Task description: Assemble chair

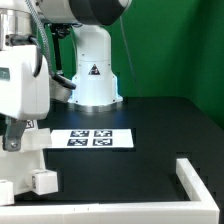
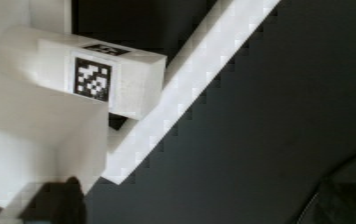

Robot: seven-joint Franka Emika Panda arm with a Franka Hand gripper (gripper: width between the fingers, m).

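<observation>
Nearest the exterior camera, along the bottom edge at the exterior view's left, white chair pieces [image 1: 38, 180] cluster together: a small block and a flat slab, with a tagged part rising above them. Directly over this cluster hangs the gripper [image 1: 14, 128], its white body filling that side of the frame; its jaws stand fully apart and nothing sits between them. The wrist view looks straight down on a chunky white block [image 2: 90, 68] bearing a black-and-white tag, pressed against a long white edge [image 2: 189, 82] that runs diagonally across the picture, so the block lies just below the hand, and the coming grasp probably turns on lining the jaws across it. Around them spreads a bare black table [image 1: 160, 125]. Further back lies the marker board [image 1: 92, 138], flat and apart from the parts. A low white corner rail [image 1: 198, 172] bounds the exterior view's right. Behind stands the arm's white base [image 1: 93, 70], then a green backdrop [image 1: 170, 50]
</observation>
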